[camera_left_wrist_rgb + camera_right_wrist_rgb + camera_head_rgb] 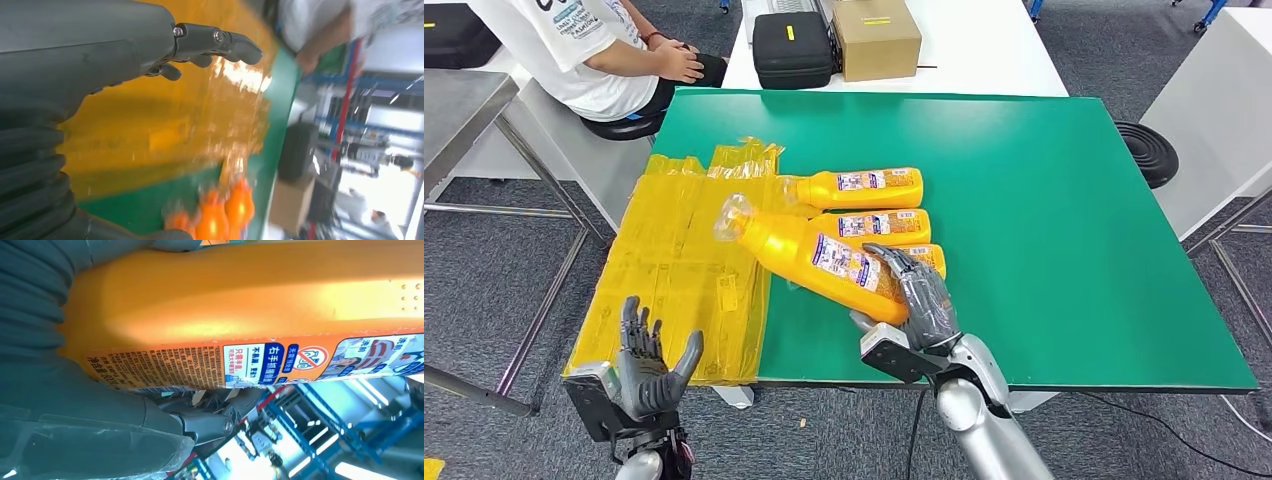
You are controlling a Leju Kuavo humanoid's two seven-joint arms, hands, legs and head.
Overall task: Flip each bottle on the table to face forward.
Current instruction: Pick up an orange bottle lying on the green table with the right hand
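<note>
Hidden: we saw the third bottle mostly covered by the held bottle and the right hand; just its base end showed. In the left wrist view the bottles were blurred orange shapes.
Cut off: the person at the far left corner was cropped at the shoulders.
Writing: we read Chinese print and a round prohibition sign on the held bottle's label in the right wrist view; the small print stayed illegible to us.
Held bottle: orange, clear cap, blue-and-white label up, raised at a slant over the green table, cap toward the yellow plastic sheet.
Other bottles: the far bottle and middle bottle lay on their sides, labels up, necks toward the sheet.
Right hand: fingers wrapped round the held bottle's base end.
Left hand: fingers spread, palm empty, near the sheet's front edge.
Beyond: black case and cardboard box on a white table.
</note>
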